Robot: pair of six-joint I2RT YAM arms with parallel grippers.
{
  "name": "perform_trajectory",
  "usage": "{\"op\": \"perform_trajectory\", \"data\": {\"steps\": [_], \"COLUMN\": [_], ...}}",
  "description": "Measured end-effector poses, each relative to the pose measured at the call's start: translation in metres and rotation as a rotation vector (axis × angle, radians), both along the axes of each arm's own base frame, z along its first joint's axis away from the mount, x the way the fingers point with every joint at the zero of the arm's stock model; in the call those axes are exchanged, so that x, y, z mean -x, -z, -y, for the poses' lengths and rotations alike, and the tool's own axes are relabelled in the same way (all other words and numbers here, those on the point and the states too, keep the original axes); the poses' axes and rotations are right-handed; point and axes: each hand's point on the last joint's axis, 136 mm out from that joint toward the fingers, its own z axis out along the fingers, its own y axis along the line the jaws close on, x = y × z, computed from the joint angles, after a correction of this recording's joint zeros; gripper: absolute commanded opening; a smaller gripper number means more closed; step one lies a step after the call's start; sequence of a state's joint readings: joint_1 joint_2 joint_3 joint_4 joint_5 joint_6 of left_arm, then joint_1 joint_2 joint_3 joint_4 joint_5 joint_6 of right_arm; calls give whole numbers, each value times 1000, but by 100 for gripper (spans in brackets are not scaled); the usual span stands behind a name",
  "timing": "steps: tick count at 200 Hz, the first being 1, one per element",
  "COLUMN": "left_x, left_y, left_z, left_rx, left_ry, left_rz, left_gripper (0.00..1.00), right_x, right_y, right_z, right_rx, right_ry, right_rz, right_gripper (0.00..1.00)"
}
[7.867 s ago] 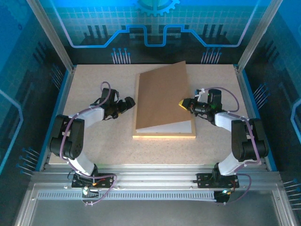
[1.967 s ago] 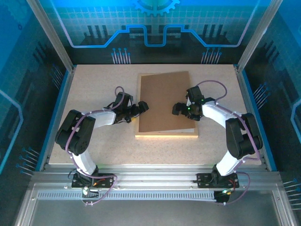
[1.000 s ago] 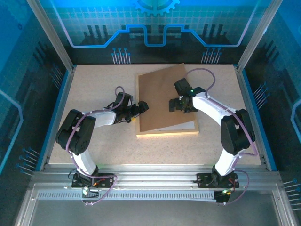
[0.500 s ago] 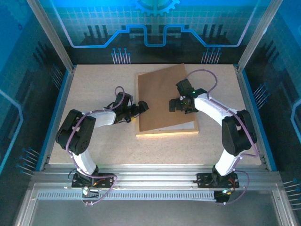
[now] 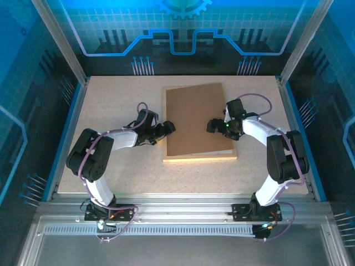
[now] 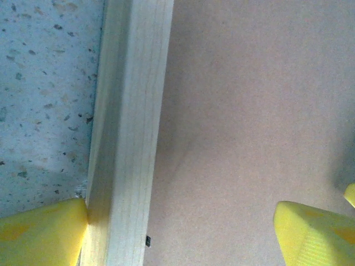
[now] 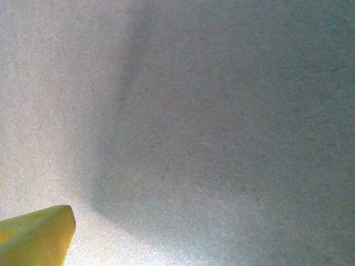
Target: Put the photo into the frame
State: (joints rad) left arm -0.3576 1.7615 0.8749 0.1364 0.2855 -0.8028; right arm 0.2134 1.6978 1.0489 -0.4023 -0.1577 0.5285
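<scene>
The frame (image 5: 199,157), thin pale wooden rails, lies in the middle of the table with a plain brown backing board (image 5: 194,119) lying askew on it. The photo is hidden. My left gripper (image 5: 168,127) stands open astride the frame's left rail (image 6: 130,138): one yellow finger (image 6: 39,233) touches the rail's outer side and the other finger (image 6: 316,233) is over the board (image 6: 249,111). My right gripper (image 5: 212,125) hangs open just over the board's right half, and one yellow fingertip (image 7: 33,235) shows above the brown surface (image 7: 211,138).
The speckled table (image 5: 111,100) has free room to the left, right and front of the frame. Blue side walls (image 5: 66,119) and slanted aluminium posts (image 5: 58,39) border it. Both arm bases sit at the near edge.
The backing board, skewed with its far right corner raised, has come down but still lies askew on the frame. My right gripper has moved right and nearer. The left arm has moved right, to the frame's left rail.
</scene>
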Motion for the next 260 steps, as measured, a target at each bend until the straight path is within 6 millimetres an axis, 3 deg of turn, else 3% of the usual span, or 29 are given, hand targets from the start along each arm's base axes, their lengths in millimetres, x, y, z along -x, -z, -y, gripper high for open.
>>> {"op": "perform_trajectory", "data": {"steps": [72,170,260], "left_x": [1,1,0], "left_y": [3,3,4], "left_z": [0,1,1], "left_rx": [-19,-21,-22], "left_ry": [17,21,19], "left_rz": [-8,-11,-17], "left_gripper": [82,82,85], "right_x": [-4,-1,3], "right_y": [-18,-17,-1], "right_z": [9,8,8], "right_rx": [-25,112,280], "right_ry": [20,-38,-101], "right_rz": [42,36,-18], "right_gripper": [100,100,100]}}
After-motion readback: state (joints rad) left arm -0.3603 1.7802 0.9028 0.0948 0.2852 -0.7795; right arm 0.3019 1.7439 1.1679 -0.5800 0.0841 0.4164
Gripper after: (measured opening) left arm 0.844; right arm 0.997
